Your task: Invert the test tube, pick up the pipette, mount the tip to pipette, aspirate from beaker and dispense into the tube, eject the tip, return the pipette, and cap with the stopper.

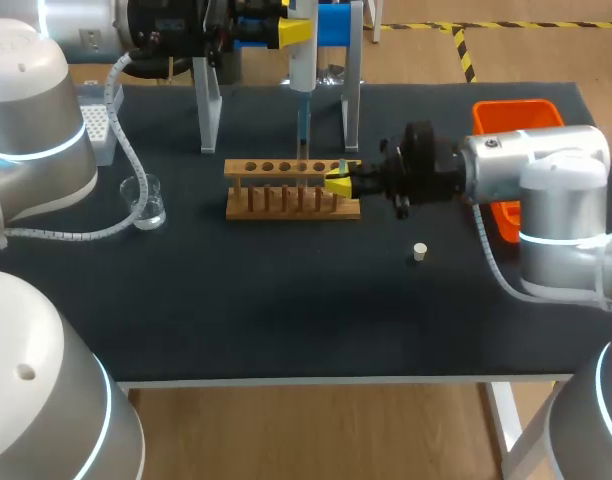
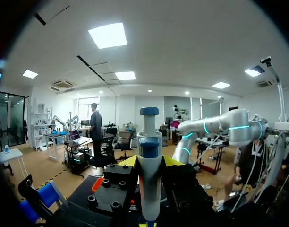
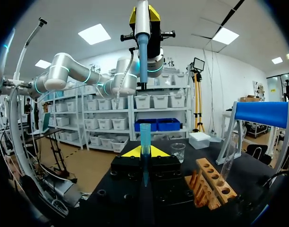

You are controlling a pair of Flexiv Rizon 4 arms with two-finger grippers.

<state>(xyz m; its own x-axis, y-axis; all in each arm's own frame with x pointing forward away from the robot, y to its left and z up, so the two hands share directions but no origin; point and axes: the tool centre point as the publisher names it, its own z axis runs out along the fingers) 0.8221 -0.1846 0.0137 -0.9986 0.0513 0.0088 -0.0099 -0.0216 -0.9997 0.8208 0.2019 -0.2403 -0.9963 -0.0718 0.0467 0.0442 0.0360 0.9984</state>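
My left gripper (image 1: 292, 30) is shut on the white and blue pipette (image 1: 300, 62) and holds it upright, high over the back of the table. In the left wrist view the pipette (image 2: 149, 161) stands between the yellow fingertips (image 2: 128, 161). Its thin tip (image 1: 303, 128) points down. My right gripper (image 1: 338, 182) is shut on a blue pipette tip (image 3: 145, 142), upright with its wide end up, at the right end of the wooden rack (image 1: 286, 195). In the right wrist view the pipette (image 3: 142, 42) hangs above and beyond the held tip. A glass beaker (image 1: 146, 202) stands left of the rack. The small white stopper (image 1: 419, 252) lies in front of my right arm.
The pipette stand (image 1: 208, 100), white legs with a blue top, straddles the table behind the rack. A white tip box (image 1: 98, 122) sits at the back left. An orange bin (image 1: 508, 116) lies at the back right, partly behind my right arm.
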